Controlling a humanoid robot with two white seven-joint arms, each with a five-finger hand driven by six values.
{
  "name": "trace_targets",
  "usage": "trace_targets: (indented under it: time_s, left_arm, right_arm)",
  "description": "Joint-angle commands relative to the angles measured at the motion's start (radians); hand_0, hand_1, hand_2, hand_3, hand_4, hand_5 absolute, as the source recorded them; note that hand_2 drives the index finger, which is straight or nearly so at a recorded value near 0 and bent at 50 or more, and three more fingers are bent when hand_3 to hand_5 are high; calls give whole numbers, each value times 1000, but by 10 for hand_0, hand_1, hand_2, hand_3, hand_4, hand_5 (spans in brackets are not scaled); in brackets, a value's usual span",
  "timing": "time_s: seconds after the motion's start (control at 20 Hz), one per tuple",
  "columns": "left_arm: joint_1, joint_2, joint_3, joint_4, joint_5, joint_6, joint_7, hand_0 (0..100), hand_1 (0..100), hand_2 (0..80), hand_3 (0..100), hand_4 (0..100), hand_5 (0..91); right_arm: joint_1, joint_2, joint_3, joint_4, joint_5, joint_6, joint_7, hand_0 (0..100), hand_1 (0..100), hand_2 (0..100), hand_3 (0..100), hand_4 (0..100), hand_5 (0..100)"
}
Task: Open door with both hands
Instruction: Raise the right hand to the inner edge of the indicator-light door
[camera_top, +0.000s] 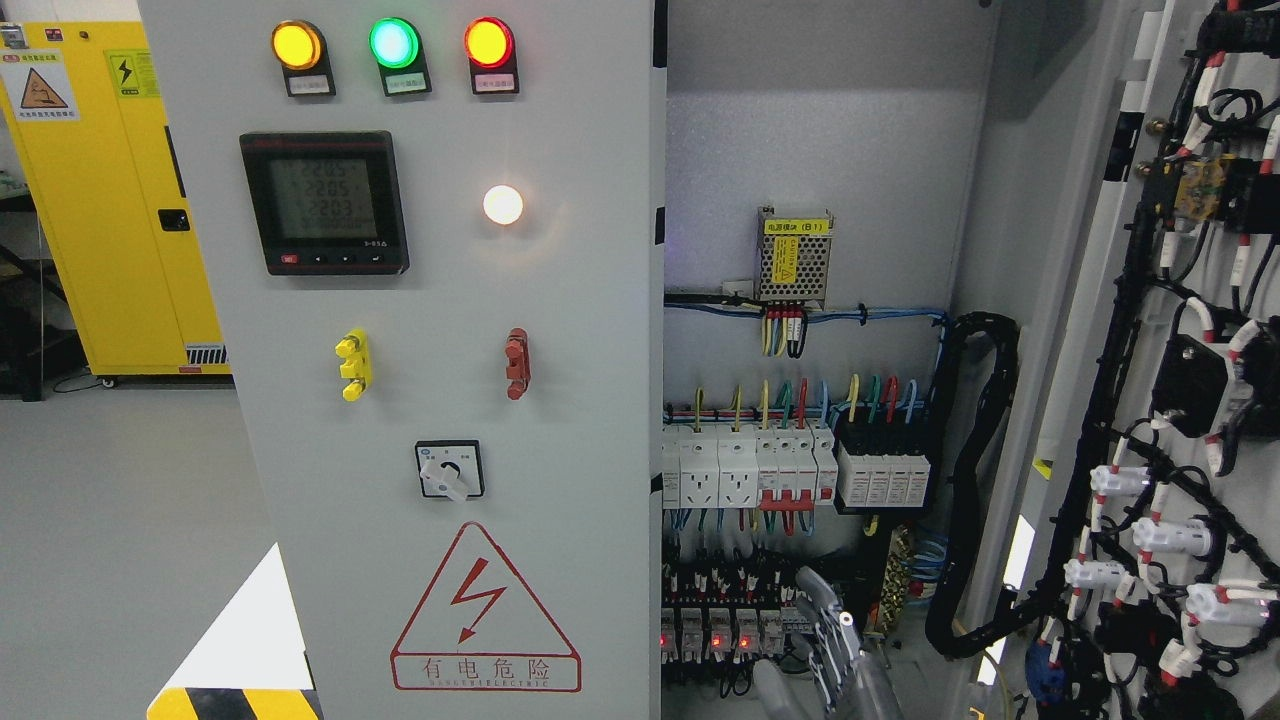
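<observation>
A hand (835, 640) is showing at the cabinet's bottom edge, fingers extended and holding nothing; it belongs to the right arm. Right door (1150, 400) is standing swung open, wiring exposed. Left door (450, 400) is sitting closed beside it.

Only one robot hand (835, 645) shows, at the bottom edge of the head view. It is silver-grey metal with slim, segmented fingers (818, 592) and dark joints between the segments.
</observation>
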Motion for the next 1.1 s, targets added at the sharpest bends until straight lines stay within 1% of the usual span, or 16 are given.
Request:
trace_targets:
  time_s: [0.0,0.15,0.25,0.35,0.5,0.6,0.8,0.85,0.95,1.0,1.05]
  left_arm:
    - [-24,-7,4,31,0,0,-4,120,556,0,0,0,0]
    - [-27,-7,4,31,2,0,-4,120,556,0,0,0,0]
    - [-32,-10,4,31,2,0,-4,120,556,0,0,0,0]
    - [-38,-26,2,31,2,0,-4,120,556,0,0,0,0]
    - [-47,-30,4,31,2,0,-4,120,556,0,0,0,0]
    - [-47,-44,1,31,0,0,-4,120,556,0,0,0,0]
    - [-49,-44,1,29,0,0,-4,120,556,0,0,0,0]
    - [-54,-44,1,29,0,0,-4,120,556,0,0,0,0]
    - [-60,-44,2,31,0,0,-4,120,556,0,0,0,0]
    - [-60,-44,2,31,0,0,-4,120,556,0,0,0,0]
    - [-60,-47,2,31,0,0,-4,120,556,0,0,0,0]
  right_arm:
    - [-145,45,11,40,0,44,11,0,500,40,0,0,0]
    - [-228,45,2,124,-1,46,11,0,500,40,0,0,0]
    - [-265,47,14,164,-1,49,11,0,500,40,0,0,0]
    - [-306,65,19,201,0,73,11,0,500,40,0,0,0]
    - [-363,65,8,279,-3,80,13,0,500,40,0,0,0]
    - [-389,65,6,305,-4,80,14,0,500,40,0,0,0]
    - [-423,65,20,308,-7,86,16,0,500,40,0,0,0]
    - [-429,65,19,310,-7,86,21,0,500,40,0,0,0]
    - [-441,67,19,316,-7,86,57,0,500,40,0,0,0]
    - [-447,67,16,317,-6,86,68,0,500,40,0,0,0]
    - [-455,67,9,320,-6,86,70,0,500,40,0,0,0]
